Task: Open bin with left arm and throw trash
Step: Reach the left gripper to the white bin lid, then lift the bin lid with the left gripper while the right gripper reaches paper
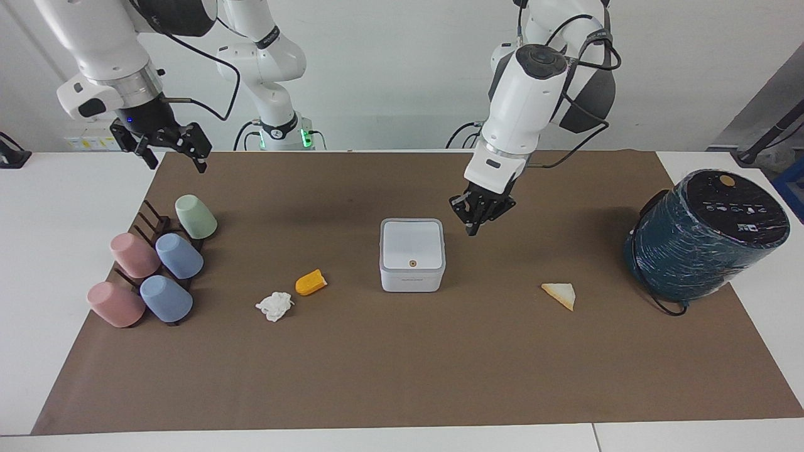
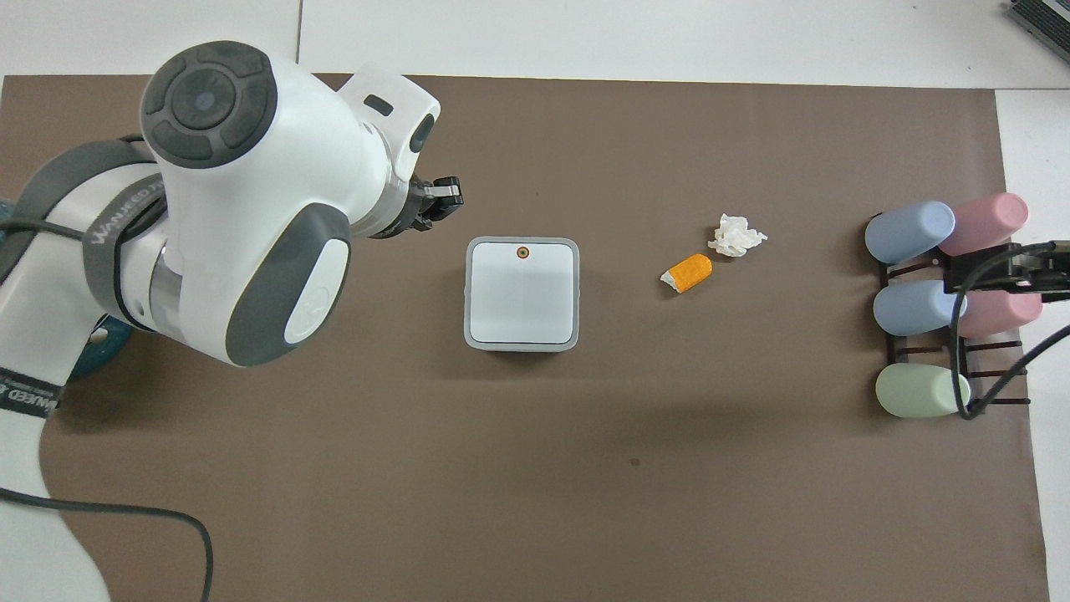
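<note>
While the lid of the bin [image 1: 412,254] is shut, the step in hand looks like the approach that comes before opening it.

Largest on the tabletop is the brown mat [image 1: 402,376], which covers it almost from edge to edge. At the edge by the left arm's end stands a dark-teal wrapped cylinder [image 1: 703,235]. At the right arm's end a rack of pastel cups [image 1: 154,263] lies just inside the mat's edge.

The bin sits at the middle of the tabletop, its orange dot [image 2: 522,252] on the part of the lid farthest from the robots.

The left gripper [image 1: 472,220] hangs in the air just off the bin's side toward the left arm's end, not touching it; its fingers look drawn close together and hold nothing. The right gripper [image 1: 168,145] waits above the cup rack, fingers spread and empty.

The trash all lies on the mat, farther from the robots than the bin's middle: the bread slice [image 1: 559,294] toward the left arm's end, the orange chunk [image 1: 311,282] and the tissue wad [image 1: 274,306] toward the right arm's end.

Next, I judge, the left gripper must come over the lid and down onto the dot, which probably releases the lid.
</note>
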`<action>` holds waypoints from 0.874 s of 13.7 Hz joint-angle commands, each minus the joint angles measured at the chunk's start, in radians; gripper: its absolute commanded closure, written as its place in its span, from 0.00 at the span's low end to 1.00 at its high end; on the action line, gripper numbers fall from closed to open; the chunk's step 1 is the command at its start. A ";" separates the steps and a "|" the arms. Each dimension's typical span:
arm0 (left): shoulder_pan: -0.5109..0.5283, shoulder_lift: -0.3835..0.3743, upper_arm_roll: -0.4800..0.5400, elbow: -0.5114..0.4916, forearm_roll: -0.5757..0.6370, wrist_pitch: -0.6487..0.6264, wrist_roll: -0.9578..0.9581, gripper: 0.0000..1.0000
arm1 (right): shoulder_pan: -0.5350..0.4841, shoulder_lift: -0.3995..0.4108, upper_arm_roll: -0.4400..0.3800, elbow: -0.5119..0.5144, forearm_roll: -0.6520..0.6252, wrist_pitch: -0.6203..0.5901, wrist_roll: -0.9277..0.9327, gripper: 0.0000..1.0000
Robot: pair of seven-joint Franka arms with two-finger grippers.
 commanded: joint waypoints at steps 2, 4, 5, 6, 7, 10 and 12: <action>-0.049 0.028 0.014 -0.040 -0.011 0.091 -0.067 1.00 | 0.004 -0.001 0.011 -0.093 -0.003 0.130 0.005 0.00; -0.074 0.059 0.015 -0.038 -0.009 0.119 -0.105 1.00 | 0.004 0.039 0.012 -0.093 -0.003 0.172 0.031 0.00; -0.080 0.068 0.015 -0.038 -0.008 0.131 -0.119 1.00 | 0.024 0.068 0.014 -0.093 -0.002 0.201 0.049 0.00; -0.081 0.074 0.015 -0.038 -0.008 0.139 -0.125 1.00 | 0.041 0.093 0.014 -0.093 -0.002 0.239 0.075 0.00; -0.089 0.076 0.015 -0.041 -0.008 0.145 -0.127 1.00 | 0.046 0.122 0.014 -0.093 0.010 0.268 0.098 0.00; -0.107 0.105 0.015 -0.044 -0.003 0.174 -0.163 1.00 | 0.073 0.221 0.014 -0.084 0.090 0.374 0.115 0.00; -0.121 0.123 0.015 -0.047 -0.002 0.194 -0.176 1.00 | 0.092 0.283 0.014 -0.081 0.092 0.454 0.135 0.00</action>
